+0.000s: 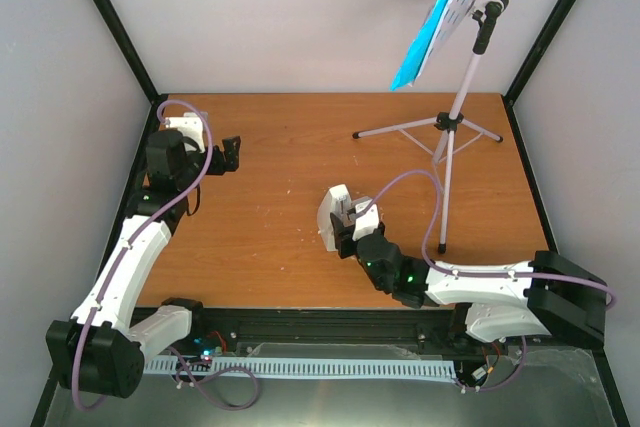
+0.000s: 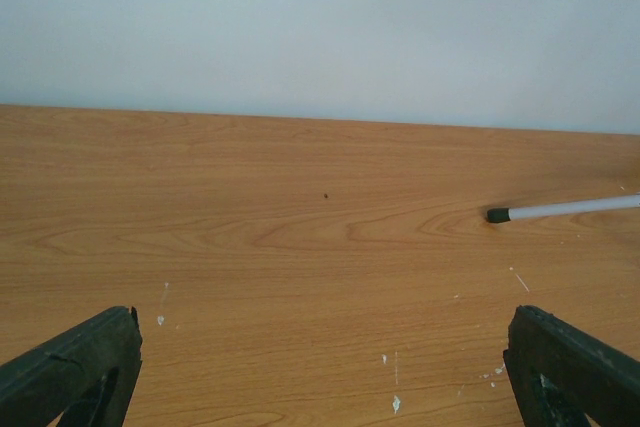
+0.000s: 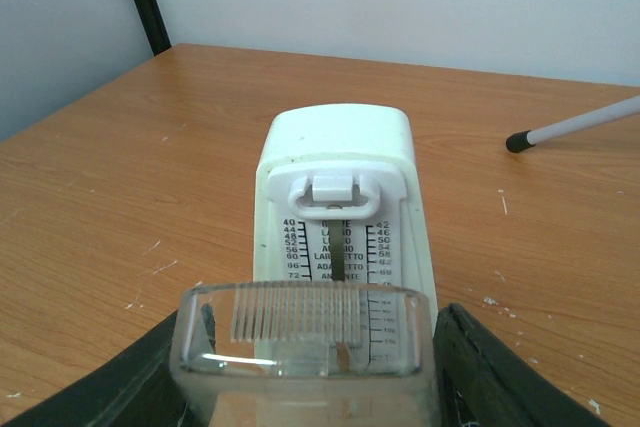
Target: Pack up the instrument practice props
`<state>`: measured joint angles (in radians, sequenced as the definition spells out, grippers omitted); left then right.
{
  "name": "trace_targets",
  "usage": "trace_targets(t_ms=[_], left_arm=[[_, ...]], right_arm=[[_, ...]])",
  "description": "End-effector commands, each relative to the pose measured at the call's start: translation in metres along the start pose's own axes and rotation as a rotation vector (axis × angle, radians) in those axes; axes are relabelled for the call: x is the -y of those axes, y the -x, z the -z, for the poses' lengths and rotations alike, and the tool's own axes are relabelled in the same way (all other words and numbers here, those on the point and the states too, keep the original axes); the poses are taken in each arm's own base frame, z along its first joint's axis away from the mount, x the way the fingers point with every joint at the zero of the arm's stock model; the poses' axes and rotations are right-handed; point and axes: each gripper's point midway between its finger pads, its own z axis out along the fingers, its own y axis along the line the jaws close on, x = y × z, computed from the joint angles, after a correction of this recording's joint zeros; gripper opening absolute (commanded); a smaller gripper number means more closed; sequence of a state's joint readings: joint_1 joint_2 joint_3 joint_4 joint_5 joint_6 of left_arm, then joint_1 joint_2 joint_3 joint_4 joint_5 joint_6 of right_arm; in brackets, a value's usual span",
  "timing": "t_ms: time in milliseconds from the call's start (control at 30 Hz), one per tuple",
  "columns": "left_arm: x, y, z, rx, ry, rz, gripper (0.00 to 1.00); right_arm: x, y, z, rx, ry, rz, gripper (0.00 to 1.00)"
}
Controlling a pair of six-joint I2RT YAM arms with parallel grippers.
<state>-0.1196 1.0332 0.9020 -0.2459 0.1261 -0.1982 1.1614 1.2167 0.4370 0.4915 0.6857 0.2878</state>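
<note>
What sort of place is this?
Probably a robot test cell, not a music room: a wooden table boxed in by white walls and black frame posts, two arms mounted at its near edge, and staged props, a music stand and a metronome, its clear cover between the right hand's fingers.

The white music stand (image 1: 458,122) stands upright on spread tripod legs at the counter's far right, with blue-and-white pages (image 1: 440,22) on its tilted desk. The white metronome (image 1: 335,212) sits mid-counter with its tempo scale bare. Its clear cover (image 3: 300,342) is off, just in front of it.
</note>
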Motion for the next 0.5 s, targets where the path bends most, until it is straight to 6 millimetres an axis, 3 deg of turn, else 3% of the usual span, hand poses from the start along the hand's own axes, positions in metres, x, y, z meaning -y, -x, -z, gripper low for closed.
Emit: trace_targets(t_ms=[0, 467], left_arm=[[-0.0019, 0.0083, 0.0001, 0.031, 0.009, -0.028, 1.0], [-0.0033, 0.0068, 0.0014, 0.03, 0.017, -0.035, 1.0]], right_arm=[[-0.0019, 0.007, -0.002, 0.031, -0.017, 0.008, 0.45], [0.0061, -0.0003, -0.0047, -0.002, -0.024, 0.037, 0.46]])
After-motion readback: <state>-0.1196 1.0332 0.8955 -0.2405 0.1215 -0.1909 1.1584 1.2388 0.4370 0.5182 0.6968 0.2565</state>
